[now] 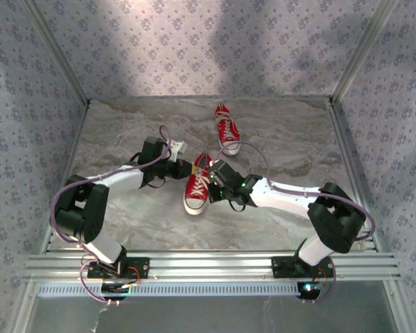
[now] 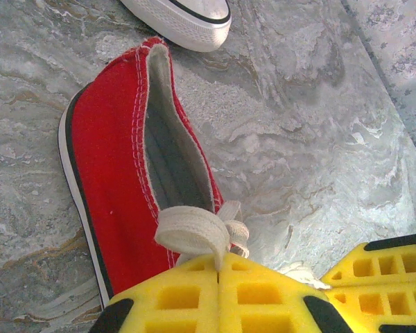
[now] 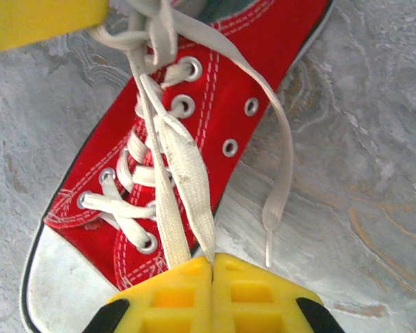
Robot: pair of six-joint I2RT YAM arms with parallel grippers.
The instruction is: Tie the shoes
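**Both grippers clamped on the near shoe's laces, open table to either side**

At the left, bare marbled tabletop (image 1: 111, 139) runs from the patterned side wall (image 1: 28, 104) to the left arm, so there is free room along that edge. The left gripper (image 2: 220, 262) has its yellow fingers pressed together on a lace loop (image 2: 194, 232) at the top of the near shoe (image 1: 197, 186). That shoe lies mid-table with its toe towards the arms' bases. Its mouth shows bare grey lining (image 2: 170, 166). Just to the right, the right gripper (image 3: 213, 263) is likewise closed, pinching lace strands (image 3: 187, 180) that run down over the eyelets. A loose lace end (image 3: 277, 187) trails on the table beside the shoe. The far shoe (image 1: 227, 129) lies apart, close to the back edge. Right of it the tabletop lies open up to the metal frame rail (image 1: 341, 146).
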